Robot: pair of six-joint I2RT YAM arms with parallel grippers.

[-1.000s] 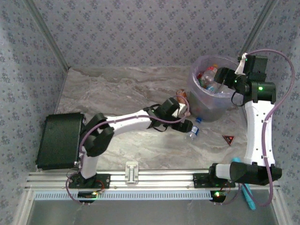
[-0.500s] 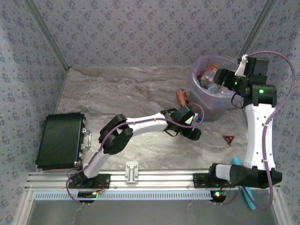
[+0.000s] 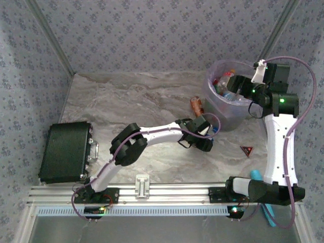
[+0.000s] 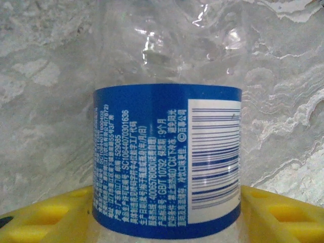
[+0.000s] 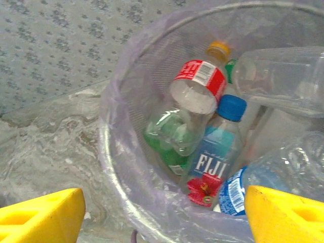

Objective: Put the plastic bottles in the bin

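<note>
A clear bottle with a blue label [image 4: 167, 152] lies on the marble table beside the bin, its blue cap [image 3: 215, 129] poking out from under my left gripper [image 3: 205, 135]. In the left wrist view the gripper [image 4: 167, 202] has both yellow fingers [image 4: 50, 212] pressed against the bottle's sides. An orange-brown bottle [image 3: 196, 105] lies just left of the bin [image 3: 216, 109]. My right gripper [image 3: 238, 83] hovers open over the bin's rim [image 5: 116, 152]. Inside lie several bottles: a Fiji one [image 5: 217, 152], a green one [image 5: 172, 136] and a red-labelled one [image 5: 197, 86].
A black case [image 3: 66, 152] sits at the table's left edge. A small red triangle [image 3: 247, 150] lies right of the left gripper. A teal tool [image 3: 268, 212] rests by the right arm's base. Patterned walls close in the back and sides.
My left arm has stretched right and down over the blue-labelled bottle, and its jaws have closed in onto it. The right arm has barely moved over the bin.
</note>
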